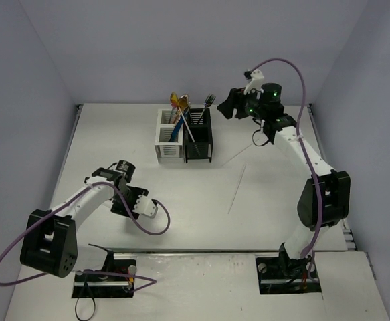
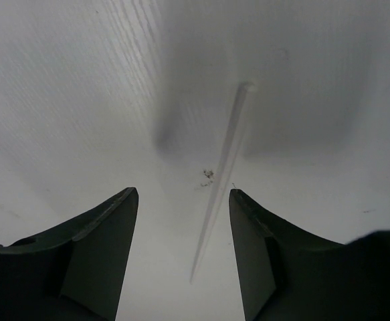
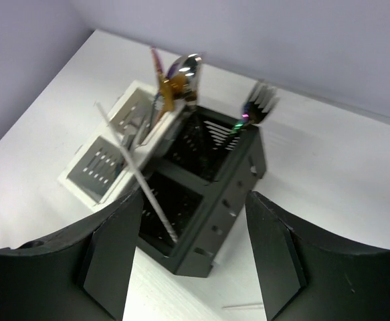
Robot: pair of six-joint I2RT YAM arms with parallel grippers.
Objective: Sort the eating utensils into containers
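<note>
The containers are a white caddy [image 1: 169,142] and a black caddy [image 1: 199,138] joined side by side at the back of the table. A gold spoon [image 1: 177,103] and a dark fork [image 1: 209,101] stand in them with other utensils, and a clear stick [image 3: 138,177] leans in the black caddy [image 3: 211,207]. My right gripper [image 1: 231,104] hovers open just right of the caddies, and in its wrist view [image 3: 195,195] nothing is between its fingers. My left gripper [image 2: 183,192] is open low over the table. A clear stick [image 2: 223,164] lies flat between its fingers, touching neither.
Two more thin clear sticks lie on the table right of the caddies, one long [image 1: 237,189] and one shorter [image 1: 235,158]. Purple cables loop from both arms. Walls close in the table on the left, back and right.
</note>
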